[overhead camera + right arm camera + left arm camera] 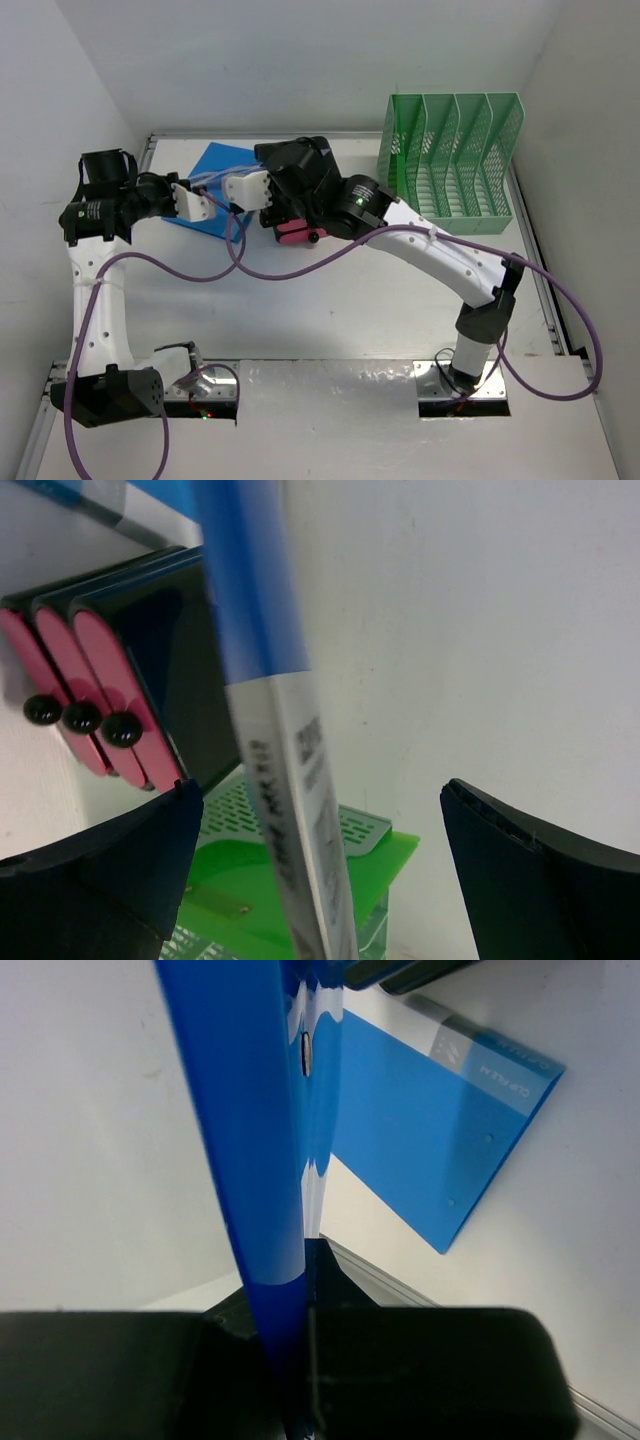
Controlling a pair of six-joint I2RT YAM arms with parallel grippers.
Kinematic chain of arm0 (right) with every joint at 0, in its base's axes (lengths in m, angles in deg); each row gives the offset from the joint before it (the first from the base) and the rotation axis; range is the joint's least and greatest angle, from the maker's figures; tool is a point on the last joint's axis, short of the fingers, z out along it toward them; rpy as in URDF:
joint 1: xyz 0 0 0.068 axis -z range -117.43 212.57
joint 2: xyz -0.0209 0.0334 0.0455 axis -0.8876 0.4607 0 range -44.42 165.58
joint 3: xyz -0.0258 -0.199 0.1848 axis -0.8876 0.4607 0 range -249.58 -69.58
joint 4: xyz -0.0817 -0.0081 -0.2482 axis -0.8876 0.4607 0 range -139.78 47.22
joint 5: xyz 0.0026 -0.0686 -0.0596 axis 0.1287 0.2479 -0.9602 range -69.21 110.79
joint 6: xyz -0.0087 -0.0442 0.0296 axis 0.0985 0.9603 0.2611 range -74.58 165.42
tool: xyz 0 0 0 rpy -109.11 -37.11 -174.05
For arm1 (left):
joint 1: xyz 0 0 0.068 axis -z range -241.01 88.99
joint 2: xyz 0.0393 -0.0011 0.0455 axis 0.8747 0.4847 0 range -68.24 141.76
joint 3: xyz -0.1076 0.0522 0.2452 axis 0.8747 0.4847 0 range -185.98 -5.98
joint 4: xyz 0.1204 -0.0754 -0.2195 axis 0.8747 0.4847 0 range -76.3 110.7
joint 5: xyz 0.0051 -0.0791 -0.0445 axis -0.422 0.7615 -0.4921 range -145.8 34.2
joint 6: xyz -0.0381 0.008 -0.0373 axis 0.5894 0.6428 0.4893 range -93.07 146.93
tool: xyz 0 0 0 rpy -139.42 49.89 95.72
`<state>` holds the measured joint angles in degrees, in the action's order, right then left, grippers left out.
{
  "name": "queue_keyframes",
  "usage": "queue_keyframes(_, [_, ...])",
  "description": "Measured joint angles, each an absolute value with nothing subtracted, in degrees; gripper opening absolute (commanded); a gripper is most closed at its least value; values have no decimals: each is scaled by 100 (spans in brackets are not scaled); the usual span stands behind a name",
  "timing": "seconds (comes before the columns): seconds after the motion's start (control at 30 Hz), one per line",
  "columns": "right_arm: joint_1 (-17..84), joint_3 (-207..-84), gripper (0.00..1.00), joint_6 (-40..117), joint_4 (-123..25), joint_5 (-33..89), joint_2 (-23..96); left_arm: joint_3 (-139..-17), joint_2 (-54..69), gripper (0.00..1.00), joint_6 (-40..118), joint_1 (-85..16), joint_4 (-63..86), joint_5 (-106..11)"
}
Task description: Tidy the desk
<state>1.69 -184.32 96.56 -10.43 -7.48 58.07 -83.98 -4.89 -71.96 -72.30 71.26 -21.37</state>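
The tabletop (330, 310) is seen as a broad, flat, matte-white surface edged with thin silver rails. It fills the middle of the top view, from the arm bases at the bottom up to the white walls at the top.

A blue clip file (250, 1160) is pinched along one edge by the left end effector (197, 203), whose fingers are pressed together on it, and it is held upright above the tabletop at the upper left of centre. The right end effector (245, 188) is spread wide. In the right wrist view the labelled edge of the file passes between the jaws without being touched by either.

Since the file is gripped at a single edge only, a slip or a swing out of the pinch is judged the main risk, brought on by any quick move of the left arm. A knock is also possible: the two end effectors are close together, and the black box of pink drawers (295, 232) lies just under the right wrist, so it could be pushed across the tabletop. The second blue clip file (430, 1150), lying flat beneath, could be struck if the held one drops. The mint-green mesh file rack (450, 150) stands well apart at the upper right.
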Motion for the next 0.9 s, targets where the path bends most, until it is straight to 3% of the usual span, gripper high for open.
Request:
queue_keyframes(0.17, [-142, -18591, 99, 9584, -514, -853, 5681, -8398, -489, 0, -7111, -7158, 6875, -2084])
queue_keyframes(0.6, [-391, -17293, 99, 9278, -660, -593, 3987, -8387, -491, 0, -7021, -6932, 6648, -1842])
queue_keyframes(0.9, [-398, -17190, 99, 9125, -531, -569, 3834, -8374, -491, 0, -6979, -6930, 6619, -1837])
